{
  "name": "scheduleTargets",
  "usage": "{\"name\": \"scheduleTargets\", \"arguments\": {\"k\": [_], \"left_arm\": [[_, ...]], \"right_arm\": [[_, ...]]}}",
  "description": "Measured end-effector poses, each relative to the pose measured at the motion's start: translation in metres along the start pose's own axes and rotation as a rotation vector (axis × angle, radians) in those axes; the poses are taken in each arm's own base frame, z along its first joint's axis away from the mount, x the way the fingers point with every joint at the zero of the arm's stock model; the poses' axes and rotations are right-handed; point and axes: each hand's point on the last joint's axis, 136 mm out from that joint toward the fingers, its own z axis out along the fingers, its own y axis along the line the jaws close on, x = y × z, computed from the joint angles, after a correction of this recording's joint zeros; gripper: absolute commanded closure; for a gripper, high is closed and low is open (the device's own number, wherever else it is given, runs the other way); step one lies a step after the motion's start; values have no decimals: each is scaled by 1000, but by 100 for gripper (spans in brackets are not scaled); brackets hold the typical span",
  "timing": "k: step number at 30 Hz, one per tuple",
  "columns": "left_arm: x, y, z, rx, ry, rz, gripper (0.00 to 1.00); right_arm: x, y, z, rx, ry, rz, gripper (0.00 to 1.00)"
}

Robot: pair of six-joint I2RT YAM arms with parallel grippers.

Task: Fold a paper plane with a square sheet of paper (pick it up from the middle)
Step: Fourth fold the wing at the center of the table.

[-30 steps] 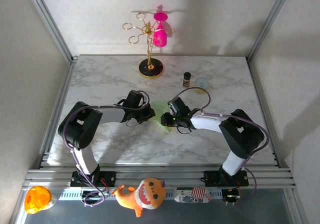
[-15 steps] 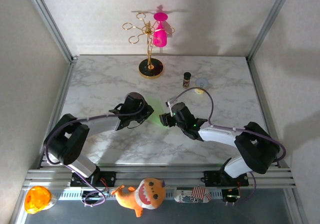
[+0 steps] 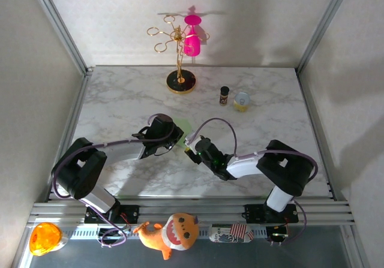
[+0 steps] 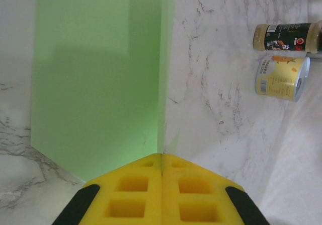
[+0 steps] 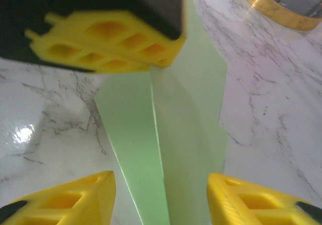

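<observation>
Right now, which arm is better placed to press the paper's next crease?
The right, probably. The left arm has its jaws shut on a raised ridge of the green paper. The right arm has open jaws either side of that paper, free to pinch.

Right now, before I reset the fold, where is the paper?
In the top view the paper sits mid-table between the arms, its raised crease pinched by the left fingers; the open right fingers flank it.
</observation>
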Motion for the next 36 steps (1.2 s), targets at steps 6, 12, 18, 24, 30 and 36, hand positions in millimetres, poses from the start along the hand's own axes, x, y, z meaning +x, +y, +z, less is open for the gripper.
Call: {"name": "scheduleTargets", "arguments": {"k": [6,12,18,24,30,36], "left_arm": [[0,0,0,0,-2,-3,96],[0,0,0,-1,-1,-4,95],[1,0,0,7,5,-15,94],[-1,3,0,20,22,-42,83],[-36,12,-22,38,-47,-88,68],[-50,16,-45,75,-100,-90,78]], "right_arm": [[6,-5,8,52,1,-45,60],[-4,-8,8,71,-38,-56,69],[1,-5,12,68,-35,-87,76],[6,-2,16,59,-26,-120,88],[3,-1,16,53,-41,-130,91],[2,5,16,20,-48,-126,92]]}}
